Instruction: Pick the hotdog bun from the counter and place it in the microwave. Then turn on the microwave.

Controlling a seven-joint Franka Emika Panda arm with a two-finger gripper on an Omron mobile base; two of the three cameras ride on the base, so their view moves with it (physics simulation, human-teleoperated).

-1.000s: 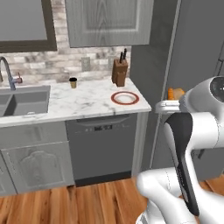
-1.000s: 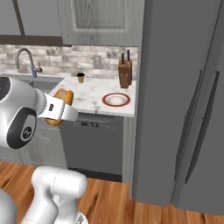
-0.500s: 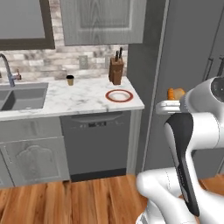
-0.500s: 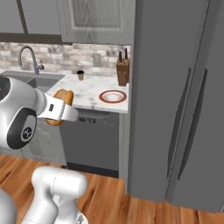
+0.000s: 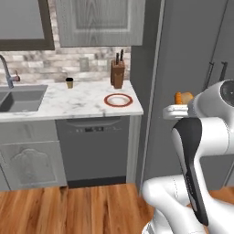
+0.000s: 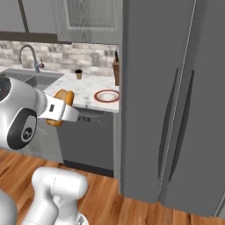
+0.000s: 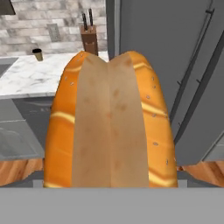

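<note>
My gripper [image 6: 61,111] is shut on the hotdog bun [image 6: 64,96], an orange-brown split roll held in the air in front of the arm, off the counter. In the hand view the hotdog bun [image 7: 113,122] stands close up with its pale cut seam running vertically, and it hides the fingertips. From the left base view the hotdog bun [image 5: 184,97] peeks out above the white hand, beside the fridge. The marble counter [image 5: 73,103] lies to the left. A dark-framed grey panel [image 5: 20,23] hangs above the sink; I cannot tell whether it is the microwave.
A tall grey double-door fridge [image 6: 176,101] stands right of the counter. On the counter sit a red-rimmed plate [image 5: 118,99], a knife block [image 5: 117,73] and a small dark cup [image 5: 69,82]. A sink [image 5: 18,98] with faucet lies left, a dishwasher [image 5: 93,146] below.
The whole scene has slid across both base views, so the base has driven sideways along the counter toward the fridge. The bun stays gripped in the same pose.
</note>
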